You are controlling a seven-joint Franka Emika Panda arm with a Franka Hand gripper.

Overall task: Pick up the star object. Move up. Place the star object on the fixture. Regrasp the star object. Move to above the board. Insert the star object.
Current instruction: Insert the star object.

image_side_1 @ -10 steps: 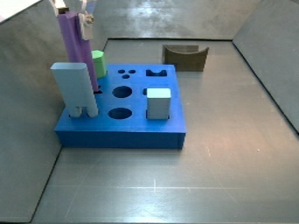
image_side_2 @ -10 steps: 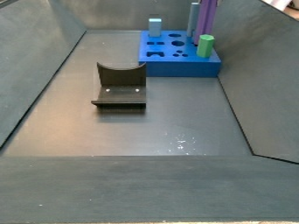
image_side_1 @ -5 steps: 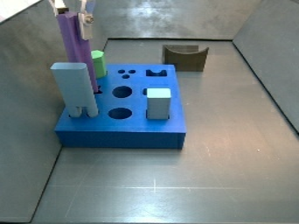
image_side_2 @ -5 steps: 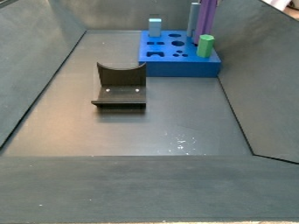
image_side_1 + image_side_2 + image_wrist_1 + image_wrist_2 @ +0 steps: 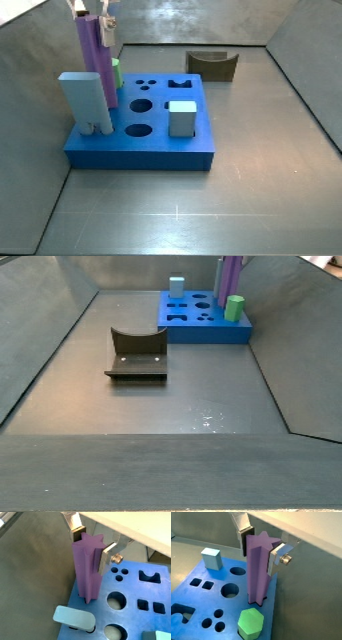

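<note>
The board point(image 5: 140, 145) is sitting left of centre in a side view, carrying a tall pale blue-grey block point(image 5: 83, 100) at its near left corner, a short pale cube point(image 5: 182, 117) toward its right side, and a green hexagonal prism point(image 5: 112, 71) at its back left. Several round holes point(image 5: 138, 128) are lying open.

The star object point(image 5: 87, 569) is standing upright with its lower end at the board's surface — in both wrist views its foot is meeting the blue top face. The hand point(image 5: 91, 543) is closing narrowly on its upper end, one silver finger point(image 5: 278, 558) pressing each side.

The fixture point(image 5: 136, 354) is standing apart, centre-left in a side view, unoccupied.
</note>
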